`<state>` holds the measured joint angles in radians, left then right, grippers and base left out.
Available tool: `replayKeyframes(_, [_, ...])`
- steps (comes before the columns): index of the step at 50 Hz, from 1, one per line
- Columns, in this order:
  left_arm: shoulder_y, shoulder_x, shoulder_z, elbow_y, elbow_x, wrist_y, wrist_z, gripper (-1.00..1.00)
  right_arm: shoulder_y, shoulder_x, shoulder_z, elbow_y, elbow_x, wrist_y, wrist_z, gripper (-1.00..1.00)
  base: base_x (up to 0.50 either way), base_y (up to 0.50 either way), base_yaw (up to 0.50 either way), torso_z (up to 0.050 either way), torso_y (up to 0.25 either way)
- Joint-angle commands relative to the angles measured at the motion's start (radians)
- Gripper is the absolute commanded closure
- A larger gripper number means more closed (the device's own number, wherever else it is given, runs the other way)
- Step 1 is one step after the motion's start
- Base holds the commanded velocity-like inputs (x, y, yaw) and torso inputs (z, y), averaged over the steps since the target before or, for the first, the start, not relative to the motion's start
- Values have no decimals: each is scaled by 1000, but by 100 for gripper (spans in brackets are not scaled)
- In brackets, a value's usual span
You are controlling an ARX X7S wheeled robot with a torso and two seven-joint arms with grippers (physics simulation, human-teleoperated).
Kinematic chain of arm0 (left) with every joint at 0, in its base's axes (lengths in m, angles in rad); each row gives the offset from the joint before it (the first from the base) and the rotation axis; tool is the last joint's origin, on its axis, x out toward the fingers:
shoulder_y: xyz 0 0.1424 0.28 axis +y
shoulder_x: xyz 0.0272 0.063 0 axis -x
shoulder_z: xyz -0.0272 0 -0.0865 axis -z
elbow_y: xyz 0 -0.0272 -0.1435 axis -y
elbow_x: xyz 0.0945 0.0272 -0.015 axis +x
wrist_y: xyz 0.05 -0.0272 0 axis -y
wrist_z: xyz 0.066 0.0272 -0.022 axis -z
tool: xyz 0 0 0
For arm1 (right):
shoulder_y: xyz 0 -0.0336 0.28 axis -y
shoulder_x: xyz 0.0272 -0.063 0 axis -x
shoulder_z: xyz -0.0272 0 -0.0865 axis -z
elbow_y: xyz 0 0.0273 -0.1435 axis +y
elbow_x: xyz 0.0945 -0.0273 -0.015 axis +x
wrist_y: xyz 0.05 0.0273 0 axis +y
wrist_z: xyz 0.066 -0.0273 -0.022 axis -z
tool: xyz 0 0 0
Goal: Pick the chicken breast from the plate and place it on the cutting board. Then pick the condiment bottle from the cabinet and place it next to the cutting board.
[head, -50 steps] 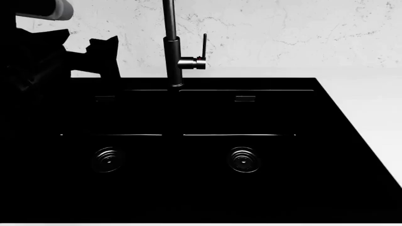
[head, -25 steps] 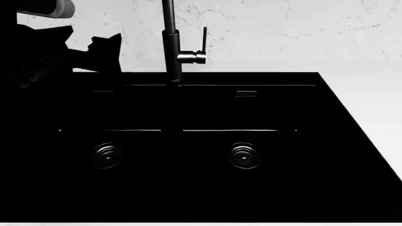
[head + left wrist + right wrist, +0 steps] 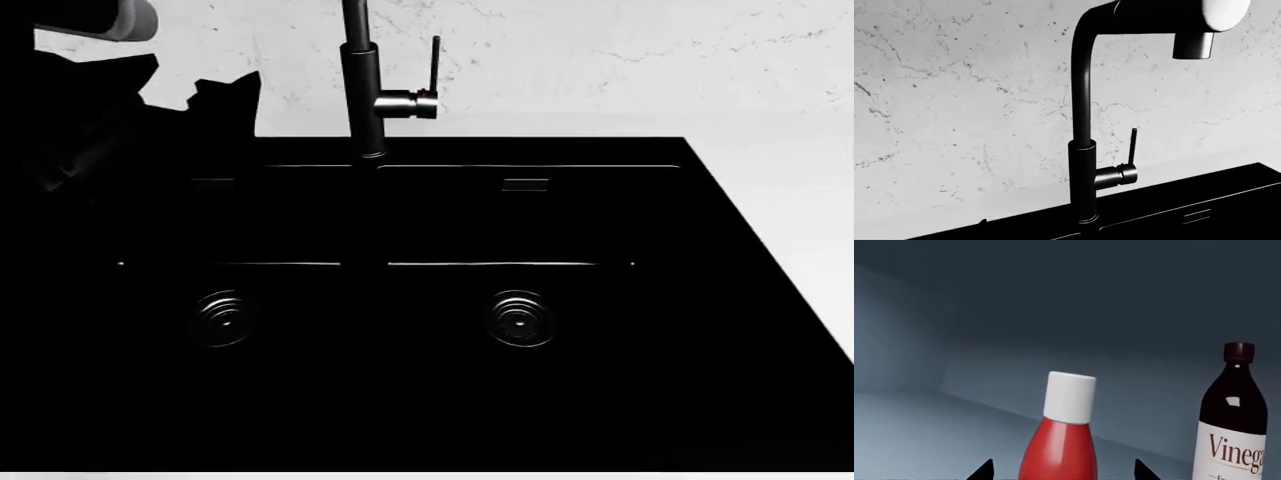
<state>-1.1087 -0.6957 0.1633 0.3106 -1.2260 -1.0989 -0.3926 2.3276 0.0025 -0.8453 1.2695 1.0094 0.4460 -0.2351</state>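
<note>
The condiment bottle [image 3: 1057, 440], red with a white cap, stands upright on the cabinet shelf [image 3: 914, 435] in the right wrist view. My right gripper [image 3: 1062, 472] is open. Its two dark fingertips [image 3: 984, 471] sit on either side of the bottle's body, with a gap on each side. My left gripper [image 3: 224, 92] is a black silhouette raised at the left of the sink, and only a tiny tip of it shows in the left wrist view. The chicken breast, the plate and the cutting board are out of view.
A dark vinegar bottle [image 3: 1231, 425] stands close beside the red one in the cabinet. Below the head camera lies a black double sink [image 3: 441, 175] with two drains and a tall black faucet [image 3: 360, 90]. White counter [image 3: 801, 220] runs along its right, marble wall behind.
The sink and faucet have slid upward in the head view, so that view has shifted. The left arm's silhouette has hardly moved.
</note>
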Motion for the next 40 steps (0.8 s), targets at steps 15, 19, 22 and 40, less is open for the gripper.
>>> replayKeyframes(15, [10, -6, 9, 3, 8, 17, 9, -100, -66, -2, -104, 39, 57, 21, -3, -100, 0, 0, 0, 0, -60])
replayKeyframes(19, [12, -11, 21, 9, 22, 23, 24, -100, -71, -2, -92, 39, 48, 31, 8, -100, 0, 0, 0, 0, -128])
replayKeyframes(22, [15, -8, 16, 6, 16, 24, 18, -100, -72, -2, -84, 39, 41, 37, 12, -100, 0, 0, 0, 0, -183])
replayKeyframes(40, [27, -10, 6, 0, 4, 31, 2, -100, -72, -2, -84, 39, 41, 37, 12, -100, 0, 0, 0, 0, -10])
